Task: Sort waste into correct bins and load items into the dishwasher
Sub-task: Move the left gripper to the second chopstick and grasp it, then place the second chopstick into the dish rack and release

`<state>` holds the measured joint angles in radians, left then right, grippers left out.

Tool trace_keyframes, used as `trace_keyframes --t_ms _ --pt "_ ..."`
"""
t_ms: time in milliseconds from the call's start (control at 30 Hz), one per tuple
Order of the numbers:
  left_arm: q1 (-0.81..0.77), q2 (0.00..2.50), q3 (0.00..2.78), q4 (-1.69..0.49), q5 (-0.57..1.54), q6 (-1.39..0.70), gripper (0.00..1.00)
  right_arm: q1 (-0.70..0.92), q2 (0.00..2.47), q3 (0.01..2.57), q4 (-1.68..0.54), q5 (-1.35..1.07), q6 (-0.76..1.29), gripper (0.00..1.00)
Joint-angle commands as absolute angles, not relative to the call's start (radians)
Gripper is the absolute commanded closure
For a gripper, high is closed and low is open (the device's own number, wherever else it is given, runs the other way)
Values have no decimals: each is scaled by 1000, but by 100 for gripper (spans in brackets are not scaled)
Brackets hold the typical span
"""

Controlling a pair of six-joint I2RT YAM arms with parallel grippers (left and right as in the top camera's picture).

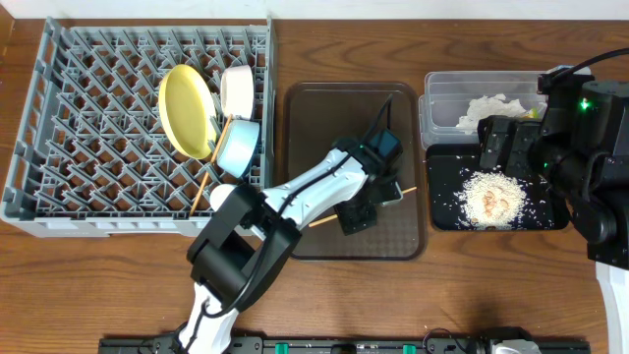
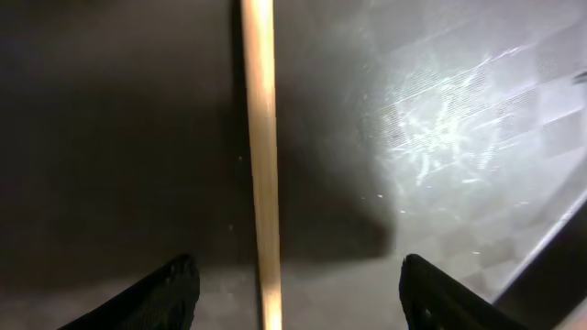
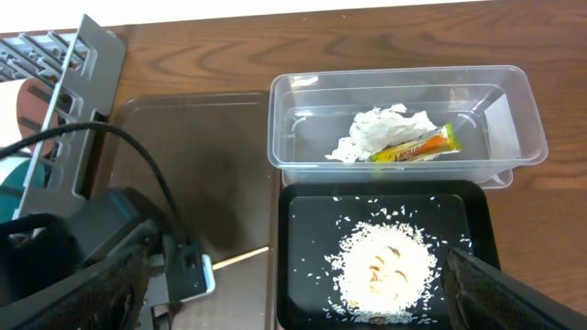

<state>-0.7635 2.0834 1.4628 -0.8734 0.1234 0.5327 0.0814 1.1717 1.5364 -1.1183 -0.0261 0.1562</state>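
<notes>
The left arm is folded at the elbow near the front of the worktop (image 1: 491, 285), its forearm slanting out over the brown tray (image 1: 314, 118) with the wrist tipped down at it. Only the left wrist camera settles the grip. The left fingers (image 2: 170, 295) stand spread, one on either side of a chopstick (image 2: 260, 165) lying flat on the tray, and neither touches it. From overhead, only the ends of that stick poke out past the arm.

Count with me: two chopsticks, this one and a second chopstick (image 1: 201, 189) slanting among the pegs of the grey dish rack (image 1: 88, 147). One yellow plate (image 1: 187, 110) stands on edge in the rack. Beside it are two bowls, a white bowl (image 1: 237, 88) and a light blue bowl (image 1: 239, 147). One small pale cup (image 1: 224, 194) sits by the rack's front corner, partly behind the arm.

The right wrist view gives what the overhead mostly hides. In the clear tub (image 3: 523, 110) lies one crumpled tissue (image 3: 381, 133), with one green-and-yellow wrapper (image 3: 417, 147) touching it. Just in front, the black tray (image 3: 303, 220) holds one heap of rice crumbs (image 3: 385, 266), with grains scattered around it. The right fingers (image 3: 514, 293) hang wide apart over that tray, gripping nothing.
</notes>
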Motion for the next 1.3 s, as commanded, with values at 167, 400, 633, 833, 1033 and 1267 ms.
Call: trace_keyframes --t_ms 167,400,633,833,1033,1267 --pt "-716 2138 1475 -878 113 567 58 72 1173 1540 -1119 -19 160 1" --pt "-717 2135 1477 -882 111 563 93 72 1173 1540 -1119 -19 160 1" --pt "-716 2077 1523 -918 111 431 93 72 1173 1540 -1119 -19 160 1" --pt "-670 1931 1609 -960 110 232 92 72 1173 1540 -1119 -19 160 1" --pt "-529 1744 1613 -970 -30 46 92 72 1173 1540 -1119 -19 160 1" --pt "-288 1668 1607 -1037 -67 67 92 72 1173 1540 -1119 -19 160 1"
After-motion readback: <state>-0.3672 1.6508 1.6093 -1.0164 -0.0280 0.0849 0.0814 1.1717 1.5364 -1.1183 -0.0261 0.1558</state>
